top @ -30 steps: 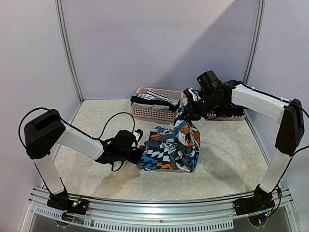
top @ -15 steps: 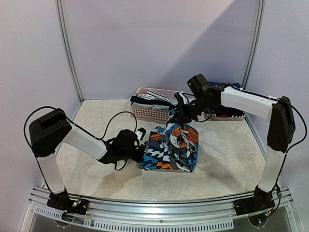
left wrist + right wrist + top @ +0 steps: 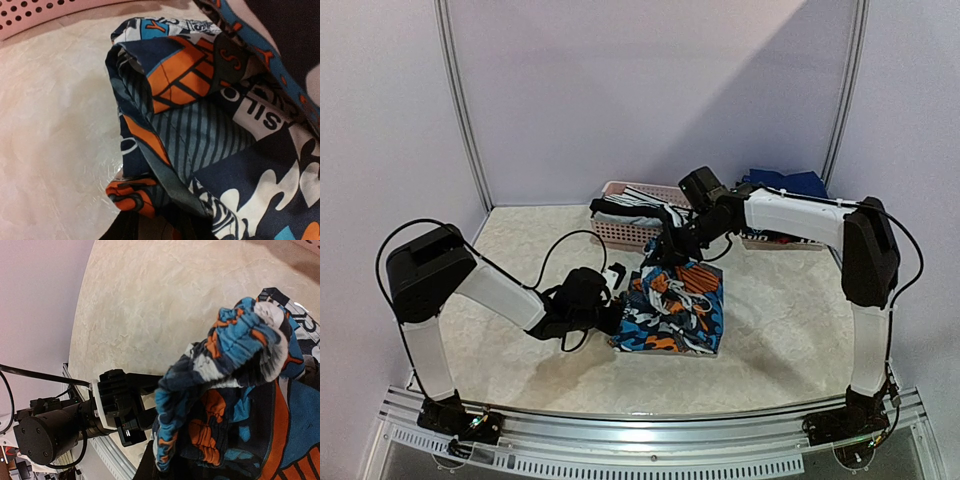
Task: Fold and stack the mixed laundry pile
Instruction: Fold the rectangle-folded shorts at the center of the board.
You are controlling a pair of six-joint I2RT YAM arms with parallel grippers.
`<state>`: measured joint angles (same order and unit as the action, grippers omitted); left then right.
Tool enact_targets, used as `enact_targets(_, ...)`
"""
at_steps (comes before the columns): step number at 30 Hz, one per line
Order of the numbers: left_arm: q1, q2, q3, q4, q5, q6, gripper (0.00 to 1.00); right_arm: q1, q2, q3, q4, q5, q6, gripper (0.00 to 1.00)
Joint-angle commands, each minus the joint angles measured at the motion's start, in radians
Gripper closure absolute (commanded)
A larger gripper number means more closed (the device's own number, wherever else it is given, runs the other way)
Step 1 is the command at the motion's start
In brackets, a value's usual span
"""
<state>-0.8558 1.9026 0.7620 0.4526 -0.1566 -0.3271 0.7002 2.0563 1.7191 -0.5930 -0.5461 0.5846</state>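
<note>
— What is the left arm doing?

— It lies low over the table, reaching in from the left edge. The left pincer is at the left side of the patterned garment, and its fingers are part open at the cloth.

— And the garment itself?

— The orange, blue, black and white one sits about the middle of the table, a little nearer the front edge than the back. Most of it lies flat in a rough square. Only its far side is raised.

— Raised by what?

— By the right pincer. It is pressed tight on a gathered handful of the far edge, held up off the table just in front of the basket. The cloth droops from it in a crumpled tuft.

— Where is the rest of the laundry?

— The pink basket stands against the back edge, near its middle, with the striped pieces heaped in it and a dark bit hanging over its left rim. In the far right corner, behind the right arm, there is a navy garment.
</note>
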Motion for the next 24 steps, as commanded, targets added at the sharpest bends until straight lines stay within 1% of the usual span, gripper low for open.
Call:
enact_targets(1,0.011,0.049,-0.012,-0.073,0.039,-0.015,0.72,0.034,0.041,0.043,0.041,-0.037,0.019,1.0)
enact_targets(7,0.011,0.05,-0.018,-0.069,0.036,-0.016,0.72,0.053,0.09,0.036,0.082,-0.061,0.047,1.0)
enact_targets(8,0.011,0.05,-0.018,-0.069,0.036,-0.017,0.72,0.056,0.098,0.034,0.089,-0.067,0.053,0.99)
enact_targets(9,0.011,0.049,-0.019,-0.069,0.036,-0.018,0.72,0.056,0.107,0.031,0.096,-0.071,0.056,0.96)
enact_targets(12,0.011,0.044,-0.024,-0.068,0.036,-0.021,0.72,0.056,0.132,0.02,0.126,-0.08,0.069,0.8)
enact_targets(13,0.011,0.042,-0.027,-0.068,0.035,-0.024,0.72,0.057,0.138,0.02,0.135,-0.088,0.071,0.77)
enact_targets(16,0.011,0.029,-0.036,-0.068,0.029,-0.029,0.72,0.056,0.164,0.022,0.175,-0.122,0.086,0.72)
enact_targets(18,0.011,0.012,-0.048,-0.069,0.021,-0.033,0.72,0.057,0.18,0.022,0.194,-0.146,0.097,0.65)
enact_targets(19,0.011,0.001,-0.054,-0.075,0.018,-0.036,0.72,0.056,0.186,0.022,0.2,-0.154,0.098,0.63)
enact_targets(24,0.011,-0.101,-0.095,-0.127,-0.006,-0.042,0.72,0.057,0.173,0.002,0.21,-0.175,0.084,0.58)
